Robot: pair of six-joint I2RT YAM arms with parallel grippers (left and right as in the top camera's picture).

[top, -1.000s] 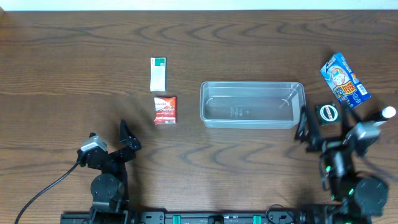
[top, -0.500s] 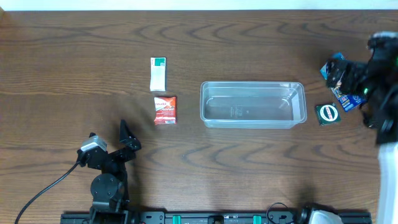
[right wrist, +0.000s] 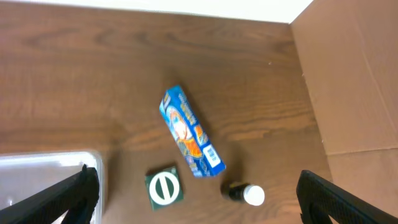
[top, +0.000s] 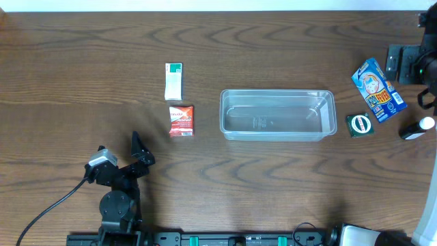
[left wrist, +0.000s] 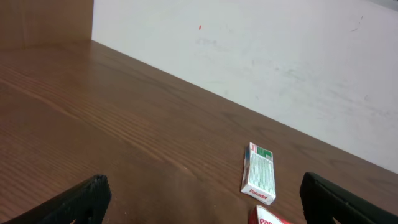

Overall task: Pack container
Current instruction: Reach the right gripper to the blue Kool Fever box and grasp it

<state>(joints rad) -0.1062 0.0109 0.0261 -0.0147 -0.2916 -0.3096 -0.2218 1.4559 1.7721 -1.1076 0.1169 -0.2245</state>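
The clear plastic container (top: 276,92) stands empty at the table's middle; its corner shows in the right wrist view (right wrist: 50,163). My right gripper (right wrist: 199,202) is open and empty, high above a blue box (right wrist: 189,134), a green square packet (right wrist: 165,188) and a small white-capped bottle (right wrist: 245,194). In the overhead view it sits at the far right edge (top: 408,63), beside the blue box (top: 378,87), packet (top: 359,124) and bottle (top: 418,128). My left gripper (top: 141,150) is open and empty at the front left (left wrist: 205,211).
A white-green Panadol box (top: 174,81) (left wrist: 260,174) and a red Panadol packet (top: 181,120) (left wrist: 267,216) lie left of the container. A brown cardboard wall (right wrist: 354,74) stands at the table's right side.
My right arm has risen from the front right of the table and swung back to the far right edge. The left arm has not moved.
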